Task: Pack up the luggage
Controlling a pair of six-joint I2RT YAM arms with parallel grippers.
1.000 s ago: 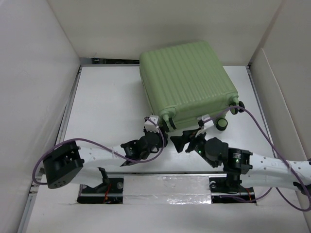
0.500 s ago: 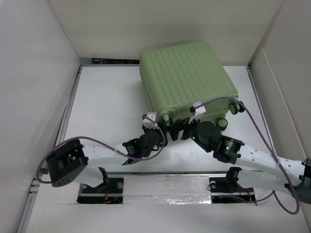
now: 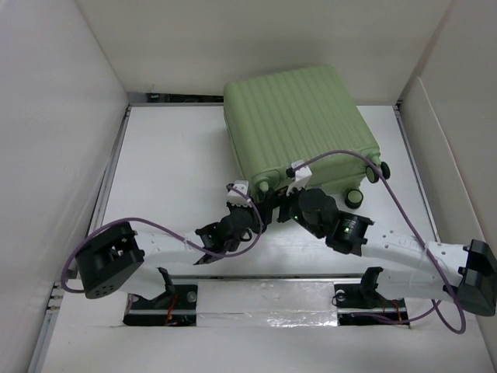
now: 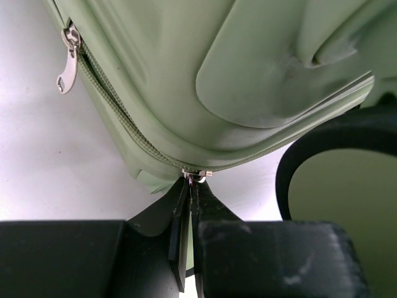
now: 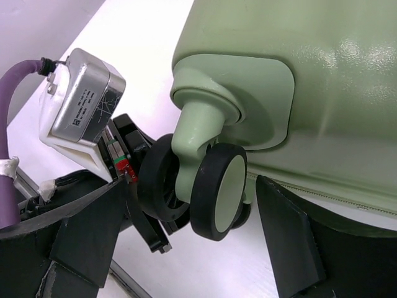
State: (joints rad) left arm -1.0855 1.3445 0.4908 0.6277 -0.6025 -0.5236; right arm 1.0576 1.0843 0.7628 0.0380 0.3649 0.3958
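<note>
The luggage [image 3: 299, 128] lies closed on its side on the white table, ribbed pale green shell up and wheels toward me. My left gripper [image 3: 260, 208] is at its near left corner. In the left wrist view, that gripper [image 4: 191, 183] is shut on a small metal zipper pull [image 4: 197, 175] on the zipper seam of the luggage [image 4: 248, 74]. My right gripper [image 3: 283, 205] stands open just right of it. The right wrist view shows its fingers [image 5: 282, 236] either side of a black-and-green caster wheel [image 5: 217, 192], not touching it.
A second zipper pull [image 4: 67, 65] hangs on the seam farther left. Two more caster wheels [image 3: 355, 198] [image 3: 373, 172] stick out at the luggage's near right. The left wrist's camera box [image 5: 77, 102] sits close beside the right gripper. White walls enclose the table.
The left gripper has closed on the zipper pull. The right arm has swung left and forward to the near left wheel, its jaws opening wider.
</note>
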